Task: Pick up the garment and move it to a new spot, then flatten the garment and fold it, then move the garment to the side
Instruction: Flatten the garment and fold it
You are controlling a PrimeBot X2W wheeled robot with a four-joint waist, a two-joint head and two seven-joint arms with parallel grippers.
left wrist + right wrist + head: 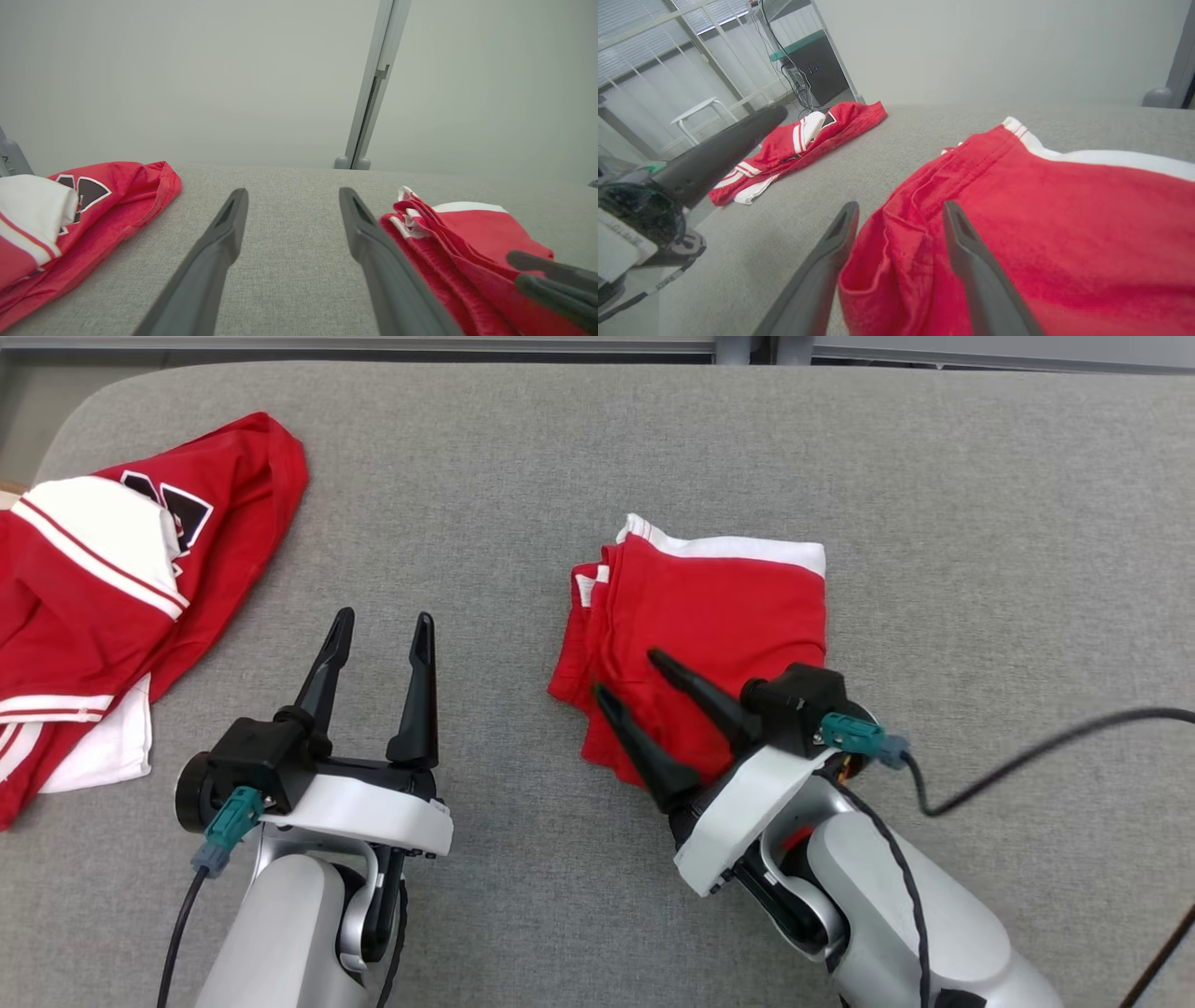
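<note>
The folded red garment (719, 607) with a white band along its far edge lies flat, right of the table's middle. My right gripper (624, 672) is open over its near left corner. In the right wrist view a raised red fold (896, 242) stands between the spread fingers of that gripper (901, 206); I cannot tell whether they touch it. My left gripper (385, 616) is open over bare grey cloth to the garment's left, holding nothing. The left wrist view has this gripper (293, 191) between both garments, with the folded one (467, 233) at the right.
A second red and white jersey (112, 597) lies crumpled at the table's left edge. The grey fabric-covered table (934, 476) has bare room at the right and far side. A black cable (1027, 747) trails from my right wrist.
</note>
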